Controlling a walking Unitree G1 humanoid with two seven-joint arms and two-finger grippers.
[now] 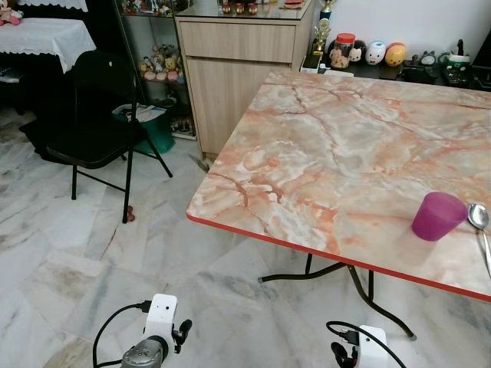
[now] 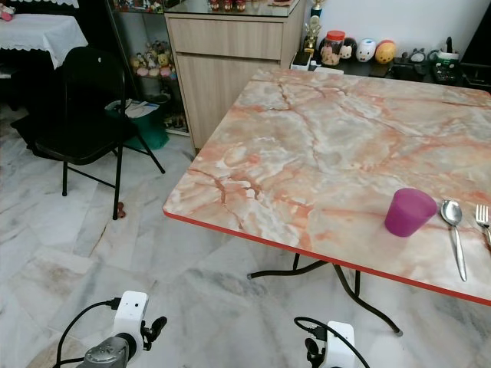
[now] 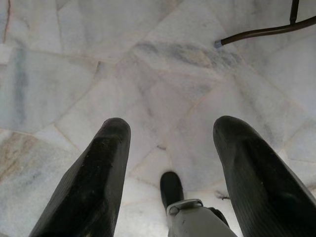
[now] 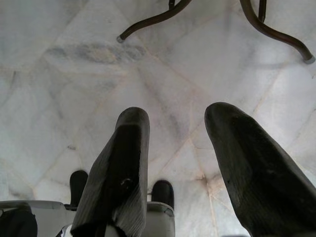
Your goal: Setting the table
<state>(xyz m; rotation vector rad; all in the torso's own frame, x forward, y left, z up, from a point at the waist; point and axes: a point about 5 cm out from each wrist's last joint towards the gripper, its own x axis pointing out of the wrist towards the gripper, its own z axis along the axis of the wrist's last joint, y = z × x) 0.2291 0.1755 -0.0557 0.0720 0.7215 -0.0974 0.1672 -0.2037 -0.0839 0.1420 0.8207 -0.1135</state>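
Soft, even daylight fills the room, and both head views are sharp. The glossy pink marble-patterned table [image 1: 345,153] shows mild glare. Faint shadows fall on the pale marble floor [image 3: 98,74].

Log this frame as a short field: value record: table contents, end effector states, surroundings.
table: marble-pattern top, red edge
cup: purple cup, upright, near the table's front edge
spoon: spoon beside the cup, on the side toward the robot's right
fork: fork just past the spoon, cut off by the frame edge
left end effector: open, holding nothing, hanging over the floor
right end effector: open, holding nothing, hanging over the floor near the table legs
chair: black folding chair to the left of the table
cabinet: wooden cabinet behind the table's far left corner
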